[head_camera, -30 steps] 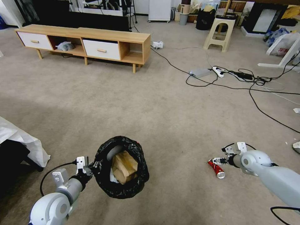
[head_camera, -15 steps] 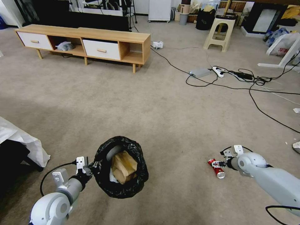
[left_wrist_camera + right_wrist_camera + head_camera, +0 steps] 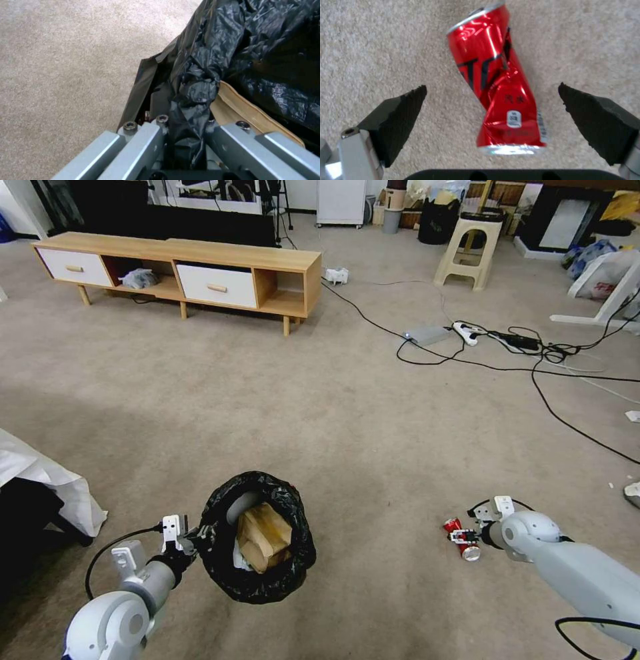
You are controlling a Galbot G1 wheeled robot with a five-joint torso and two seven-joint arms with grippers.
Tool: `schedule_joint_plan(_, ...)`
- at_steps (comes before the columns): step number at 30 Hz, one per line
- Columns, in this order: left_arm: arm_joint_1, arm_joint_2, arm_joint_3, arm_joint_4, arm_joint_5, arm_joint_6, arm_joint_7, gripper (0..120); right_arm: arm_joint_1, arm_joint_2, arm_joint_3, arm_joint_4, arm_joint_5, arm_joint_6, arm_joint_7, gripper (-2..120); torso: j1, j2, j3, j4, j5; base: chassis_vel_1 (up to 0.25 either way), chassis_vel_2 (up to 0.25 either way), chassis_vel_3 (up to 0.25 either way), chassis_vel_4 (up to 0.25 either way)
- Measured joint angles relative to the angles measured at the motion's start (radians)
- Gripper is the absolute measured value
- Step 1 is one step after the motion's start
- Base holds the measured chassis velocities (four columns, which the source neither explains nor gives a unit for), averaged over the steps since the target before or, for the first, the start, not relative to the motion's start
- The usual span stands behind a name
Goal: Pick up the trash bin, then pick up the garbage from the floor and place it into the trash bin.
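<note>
The carpet (image 3: 347, 400) stretched wide, with a low cabinet (image 3: 200, 270) at the far side. Near the robot's left, the bin (image 3: 257, 537) hung off the floor, the left gripper (image 3: 190, 540) clamped tight on its black-bagged rim (image 3: 191, 100); a crumpled brown box (image 3: 263, 537) sat inside. To the right, the crushed red can (image 3: 498, 97) lay on the carpet, and the right gripper (image 3: 493, 115) stood low over it, spread wide, black pads (image 3: 398, 107) either side and apart from it.

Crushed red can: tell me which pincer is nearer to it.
Right. The right pincer is open astride the crushed red can on the carpet; the left pincer grips the trash bin, well away.
</note>
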Motion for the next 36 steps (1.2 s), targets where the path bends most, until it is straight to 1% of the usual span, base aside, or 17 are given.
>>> schedule_joint_plan(3,-0.002,0.0,0.001,0.006,0.0,-0.001,0.0,1,0.03,0.03,-0.02,-0.039,-0.005,0.002,0.0,100,0.0,0.0,0.0,0.0,0.0001,0.0,0.0,0.0,0.0)
schedule_joint_plan(13,-0.008,0.008,-0.004,0.022,-0.008,-0.005,0.002,1,0.06,0.078,-0.051,-0.118,-0.031,0.008,-0.015,100,0.0,0.0,0.0,0.0,0.0001,0.0,0.0,0.0,0.0)
schedule_joint_plan(22,-0.021,0.019,0.0,0.038,-0.019,-0.006,0.003,1,0.066,0.095,-0.052,-0.161,-0.052,0.015,-0.026,100,0.0,0.0,0.0,0.0,0.0002,0.0,0.0,0.0,0.0)
schedule_joint_plan(32,-0.032,0.027,0.005,0.05,-0.028,-0.006,0.003,1,0.08,0.107,-0.066,-0.178,-0.056,0.017,-0.026,100,0.0,0.0,0.0,0.0001,0.0,0.0,0.0,0.0,0.0)
schedule_joint_plan(34,-0.033,0.028,0.005,0.051,-0.029,-0.006,0.003,1,0.082,0.109,-0.069,-0.181,-0.056,0.016,-0.026,98,0.0,0.0,0.0,0.0,0.0,0.0,0.0,0.0,0.0)
schedule_joint_plan(36,-0.034,0.03,0.002,0.052,-0.033,-0.006,0.002,1,0.089,0.117,-0.076,-0.187,-0.058,0.016,-0.027,84,0.0,0.0,0.0,-0.0002,-0.0012,0.0,0.0,0.0,0.0)
